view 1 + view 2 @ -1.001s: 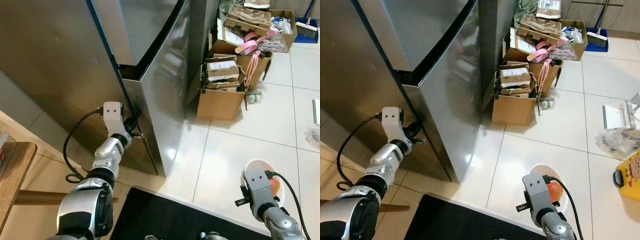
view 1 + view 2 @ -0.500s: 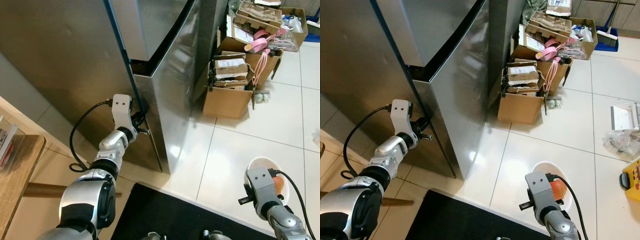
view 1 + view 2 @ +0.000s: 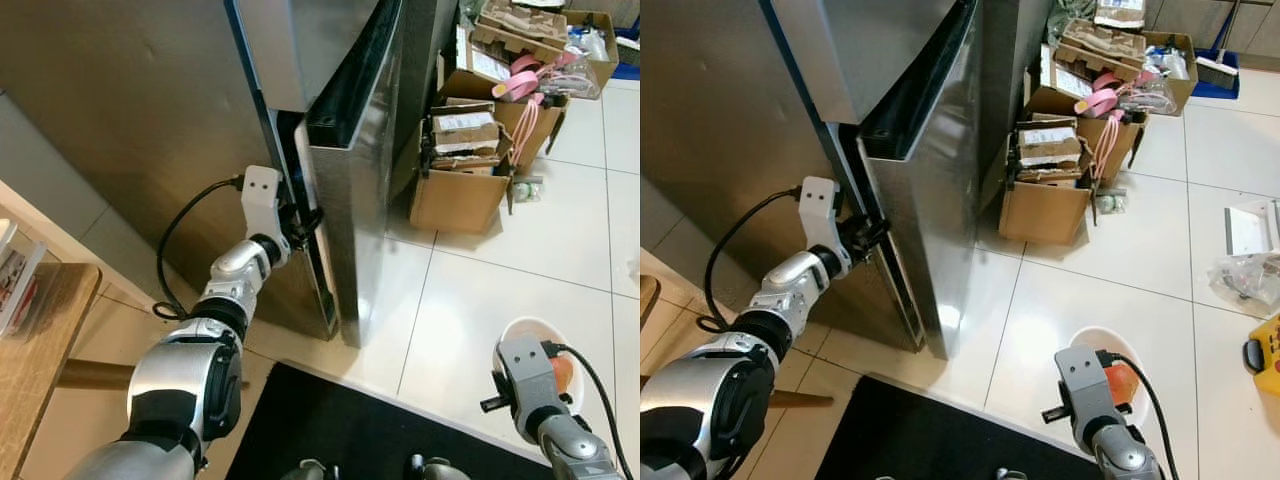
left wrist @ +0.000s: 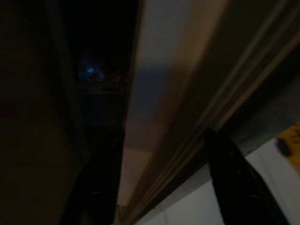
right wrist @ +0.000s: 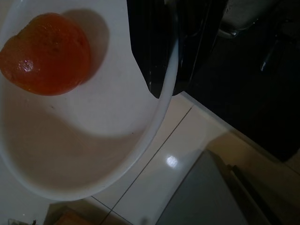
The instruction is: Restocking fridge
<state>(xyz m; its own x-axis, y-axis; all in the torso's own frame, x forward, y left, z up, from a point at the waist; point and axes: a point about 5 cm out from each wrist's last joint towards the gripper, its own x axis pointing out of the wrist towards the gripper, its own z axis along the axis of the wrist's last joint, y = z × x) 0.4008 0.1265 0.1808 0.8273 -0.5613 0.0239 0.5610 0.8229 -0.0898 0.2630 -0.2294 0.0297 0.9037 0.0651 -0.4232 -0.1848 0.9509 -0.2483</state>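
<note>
The steel fridge's lower door (image 3: 365,200) stands slightly ajar, a dark gap showing along its left edge. My left gripper (image 3: 305,222) is at that edge at mid height. In the left wrist view one black finger (image 4: 234,183) lies on the outer face and the other finger (image 4: 96,187) sits in the dark gap, gripping the door edge between them. Low at the right, my right gripper (image 3: 540,378) holds a white bowl (image 3: 1090,340) above the tiled floor. An orange fruit (image 5: 44,54) lies in the bowl.
Open cardboard boxes (image 3: 455,190) full of packaging stand to the right of the fridge. A black mat (image 3: 330,430) lies at my feet. A wooden table (image 3: 40,340) is at the left. A plastic bag (image 3: 1245,280) and a yellow item (image 3: 1265,355) lie far right.
The lower fridge door has swung out from shut to slightly ajar, with my left gripper on its edge. The camera has shifted a little. The right arm with the bowl stays put.
</note>
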